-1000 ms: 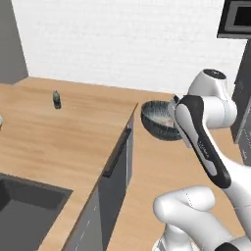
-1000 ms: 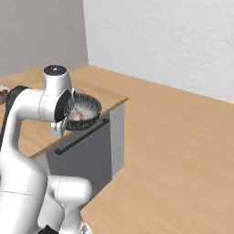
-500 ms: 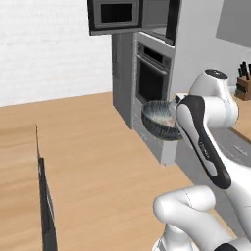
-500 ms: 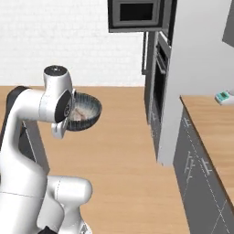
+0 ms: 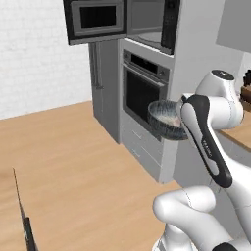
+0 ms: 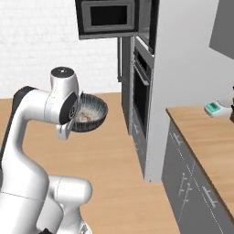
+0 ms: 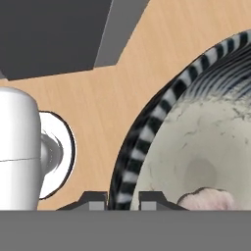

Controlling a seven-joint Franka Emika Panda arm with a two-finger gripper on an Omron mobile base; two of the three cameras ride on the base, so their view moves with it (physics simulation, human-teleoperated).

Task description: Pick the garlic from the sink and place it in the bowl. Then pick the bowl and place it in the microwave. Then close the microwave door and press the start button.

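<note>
Two finger tips of the gripper (image 7: 122,197) are seen straddling the rim of the bowl (image 7: 196,142), one outside the streaked wall and one inside, so the bowl is clamped by its edge rather than cradled. Held this way, the bowl is carried roughly level and in front of the arm's upper links, which keeps the garlic (image 7: 208,198) resting on the pale inner floor, close to the gripped side. The first part of the task is therefore judged done, and the carry toward the microwave is judged to be the step in hand. Past the bowl (image 5: 168,119), the oven (image 5: 142,88) with its long handle is met first; it is not the target. Above it the microwave (image 5: 147,24) is set with its grey cavity exposed, and the microwave door (image 5: 95,19) is swung out toward the room, left open so the bowl can be lifted in. The bowl (image 6: 90,112) hangs well below that opening.
</note>
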